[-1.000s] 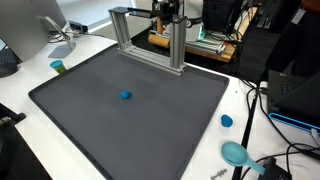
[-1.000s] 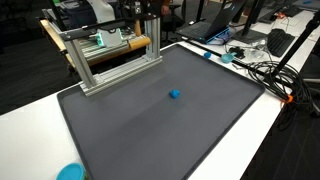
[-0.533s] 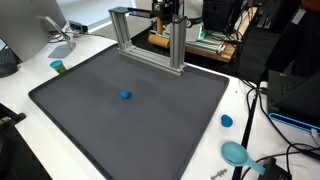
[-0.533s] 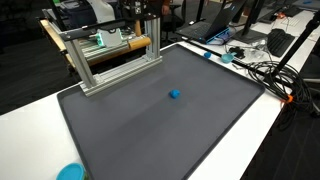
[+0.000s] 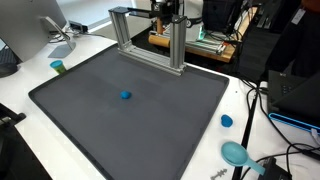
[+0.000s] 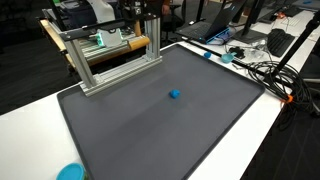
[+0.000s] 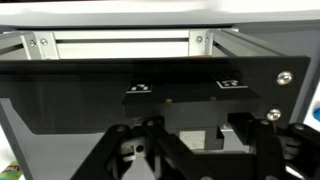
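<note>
My gripper [image 5: 166, 10] hangs at the back of the table, just behind the top of an aluminium frame [image 5: 150, 40], and is mostly hidden by it in both exterior views. In the wrist view its dark linkages [image 7: 190, 140] fill the bottom, close against a black plate [image 7: 150, 85] with two small markers, and the frame's rails [image 7: 120, 45] run above. The fingertips are lost in the dark there, but the jaws stand open. A small blue object [image 5: 125, 96] [image 6: 174, 95] lies alone on the dark mat [image 5: 120, 130], well away from the gripper.
On the white table round the mat there are a teal cup [image 5: 58, 67], a blue lump [image 5: 227, 121] and a teal scoop [image 5: 235, 153]. Cables [image 6: 270, 70] trail along one side. Lab equipment and a monitor [image 5: 50, 20] crowd the back.
</note>
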You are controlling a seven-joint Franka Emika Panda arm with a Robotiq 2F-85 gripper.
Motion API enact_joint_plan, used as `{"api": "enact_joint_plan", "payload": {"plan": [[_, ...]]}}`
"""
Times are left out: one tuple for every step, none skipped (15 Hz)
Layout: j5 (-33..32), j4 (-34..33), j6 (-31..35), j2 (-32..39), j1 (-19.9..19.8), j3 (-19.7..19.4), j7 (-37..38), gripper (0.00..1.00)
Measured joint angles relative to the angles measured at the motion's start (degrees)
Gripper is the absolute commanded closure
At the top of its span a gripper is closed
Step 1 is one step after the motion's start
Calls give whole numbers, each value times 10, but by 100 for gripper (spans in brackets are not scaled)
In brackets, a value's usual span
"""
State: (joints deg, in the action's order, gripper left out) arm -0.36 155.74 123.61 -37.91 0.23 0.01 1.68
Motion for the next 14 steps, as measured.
{"api": "enact_joint_plan", "payload": {"plan": [[4,1,0,1,6,-6,-15,33],[5,1,-1,1,10,-11,-28,43],[5,1,-1,1,13,-15,-39,56],[5,0,-1,1,13,-18,-49,64],[4,-1,-1,1,13,-24,-59,69],[4,-2,-1,1,12,-30,-70,73],[5,-3,-3,0,13,-34,-80,74],[5,-3,-4,0,14,-37,-87,78],[5,-4,-3,0,14,-39,-91,78],[6,-5,-3,0,14,-41,-96,78],[6,-5,-3,0,14,-42,-99,78],[8,-5,-3,1,15,-42,-102,78],[9,-6,-3,1,15,-43,-102,78],[11,-6,-1,1,15,-43,-102,78]]}}
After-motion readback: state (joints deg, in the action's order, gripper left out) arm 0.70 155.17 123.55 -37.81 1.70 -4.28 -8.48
